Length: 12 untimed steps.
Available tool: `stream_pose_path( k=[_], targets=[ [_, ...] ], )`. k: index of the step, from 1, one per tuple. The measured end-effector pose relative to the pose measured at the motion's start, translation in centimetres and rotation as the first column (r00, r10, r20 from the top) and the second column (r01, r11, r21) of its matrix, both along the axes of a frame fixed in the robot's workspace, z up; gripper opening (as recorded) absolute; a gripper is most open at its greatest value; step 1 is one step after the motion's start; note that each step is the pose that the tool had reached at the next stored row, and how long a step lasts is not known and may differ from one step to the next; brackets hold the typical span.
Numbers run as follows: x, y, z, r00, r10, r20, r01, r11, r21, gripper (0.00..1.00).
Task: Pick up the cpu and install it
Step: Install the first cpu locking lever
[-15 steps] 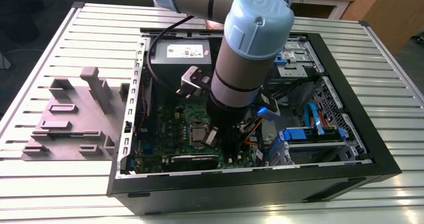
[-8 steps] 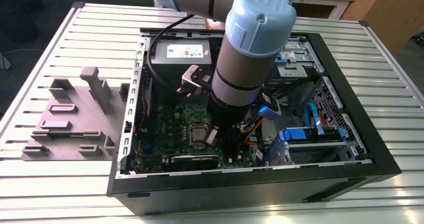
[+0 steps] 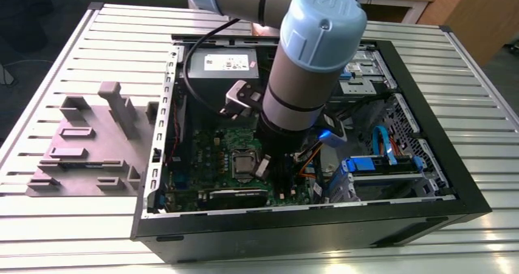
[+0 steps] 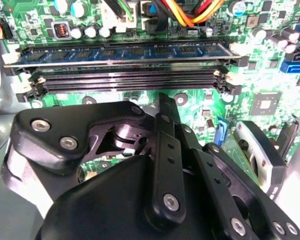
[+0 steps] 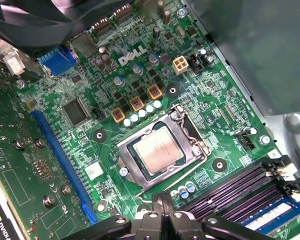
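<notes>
The cpu [image 5: 157,150] lies flat in the socket frame [image 5: 162,148] on the green motherboard [image 5: 85,165], its silvery top exposed and square to the frame. In the first wrist view the tool [image 5: 162,220] stands just beside the socket, on the side toward the memory slots [image 5: 245,187], with its fingers drawn together and nothing between them. It is clenched, empty, touching nothing visible. The computer case [image 3: 422,213] rests on the slatted bench [image 3: 81,49].
</notes>
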State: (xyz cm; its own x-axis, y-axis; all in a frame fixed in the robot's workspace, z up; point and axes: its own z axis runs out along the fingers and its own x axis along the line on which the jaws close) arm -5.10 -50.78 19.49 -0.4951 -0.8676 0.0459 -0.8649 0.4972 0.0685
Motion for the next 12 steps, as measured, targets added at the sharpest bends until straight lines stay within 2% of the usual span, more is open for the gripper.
stream_pose_path(
  k=[5,12],
  targets=[
    [-0.08,-0.03,-0.35,1.0,0.0,0.0053,0.0,1.0,0.0006,0.1],
    [-0.25,-0.12,-0.39,1.0,0.0,0.0073,0.0,1.0,0.0009,0.1]
  ],
)
